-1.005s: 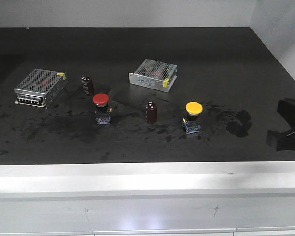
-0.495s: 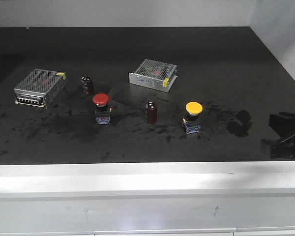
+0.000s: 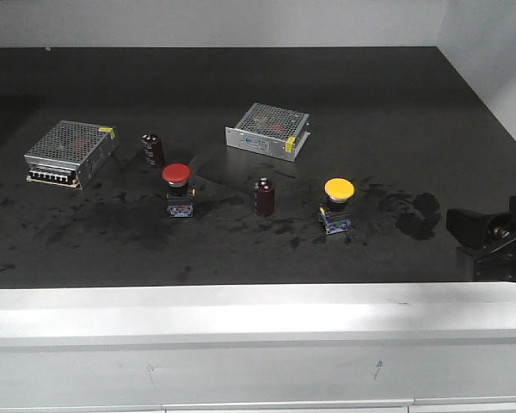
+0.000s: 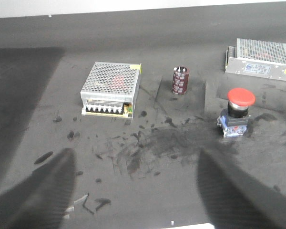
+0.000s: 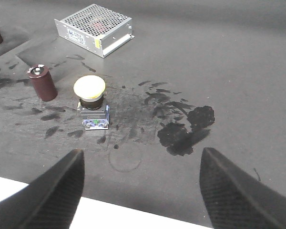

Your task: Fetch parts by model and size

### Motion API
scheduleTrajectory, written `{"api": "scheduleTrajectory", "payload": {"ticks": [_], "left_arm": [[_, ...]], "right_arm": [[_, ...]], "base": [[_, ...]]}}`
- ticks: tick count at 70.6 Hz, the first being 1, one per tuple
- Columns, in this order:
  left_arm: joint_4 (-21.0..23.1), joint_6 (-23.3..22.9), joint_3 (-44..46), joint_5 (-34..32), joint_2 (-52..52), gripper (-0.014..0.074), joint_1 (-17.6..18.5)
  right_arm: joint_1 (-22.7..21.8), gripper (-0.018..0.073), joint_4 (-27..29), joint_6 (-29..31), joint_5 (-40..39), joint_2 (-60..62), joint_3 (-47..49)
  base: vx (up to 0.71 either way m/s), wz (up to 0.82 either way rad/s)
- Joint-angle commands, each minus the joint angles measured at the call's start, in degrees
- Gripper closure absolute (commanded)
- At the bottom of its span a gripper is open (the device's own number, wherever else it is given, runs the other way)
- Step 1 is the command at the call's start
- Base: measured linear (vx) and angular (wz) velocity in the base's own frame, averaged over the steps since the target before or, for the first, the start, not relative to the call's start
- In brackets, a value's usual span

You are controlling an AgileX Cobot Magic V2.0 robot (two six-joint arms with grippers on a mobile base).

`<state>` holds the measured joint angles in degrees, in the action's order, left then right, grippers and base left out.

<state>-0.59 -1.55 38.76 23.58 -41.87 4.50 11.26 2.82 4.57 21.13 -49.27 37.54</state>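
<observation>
Dark, smudged worktop (image 3: 241,77) seen from the front, w/ parts in a loose row.

Left gripper (image 4: 134,155) shows only in its own wrist view. Its two blurred dark fingers (image 4: 43,191) are spread wide apart w/ nothing between them, over the near-left part of the worktop.

Far left: silver perforated box (image 3: 71,152), lying flat. Just right of it is a dark red capacitor (image 3: 152,149), upright. Nearer & right of that stands the red-capped switch (image 3: 178,189), upright on its blue-marked base, touching nothing.

Further right & farther back: second perforated box (image 3: 268,131), flat, set at an angle. Nearer, approx centre: second capacitor (image 3: 264,195), upright, between the two switches. Right of it is the yellow-capped switch (image 3: 337,205), upright, beside a patch of dark smears.

Right gripper (image 5: 142,157) sits at the near-right edge of the worktop, well apart from the yellow-capped switch. Its fingers (image 5: 238,191) are wide open & empty. In its wrist view the switch sits ahead, closer to the finger on the left of that view.
</observation>
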Motion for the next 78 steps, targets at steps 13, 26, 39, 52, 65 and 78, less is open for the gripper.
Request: {"api": "scheduleTrajectory", "payload": {"ticks": [13, 26, 39, 52, 65, 78], "left_arm": [[2.9, 5.8, 15.3, 6.9, -10.9, 0.0052, 3.3], [4.9, 7.6, 27.9, 13.9, -23.5, 0.0052, 7.6], [4.8, 6.2, 39.1, 17.3, -35.5, 0.0052, 12.0], [4.3, 5.0, 50.1, 22.5, -46.4, 0.0052, 15.3], [4.3, 3.1, 60.8, 28.2, -56.1, 0.0052, 16.9], [1.8, 0.3, 69.8, 34.5, -64.1, 0.0052, 17.2]], "right_arm": [[0.0, 0.0062, -0.1, 0.4, -3.6, 0.2, 2.0], [0.0, 0.0062, -0.1, 0.4, -3.7, 0.2, 2.0], [0.0, 0.0062, -0.1, 0.4, -3.7, 0.2, 2.0], [0.0, 0.0062, -0.1, 0.4, -3.7, 0.2, 2.0], [0.0, 0.0062, -0.1, 0.4, -3.7, 0.2, 2.0], [0.0, 0.0062, -0.1, 0.4, -3.7, 0.2, 2.0]], "base": [[0.00, 0.00], [0.00, 0.00], [0.00, 0.00], [0.00, 0.00], [0.00, 0.00], [0.00, 0.00]]}}
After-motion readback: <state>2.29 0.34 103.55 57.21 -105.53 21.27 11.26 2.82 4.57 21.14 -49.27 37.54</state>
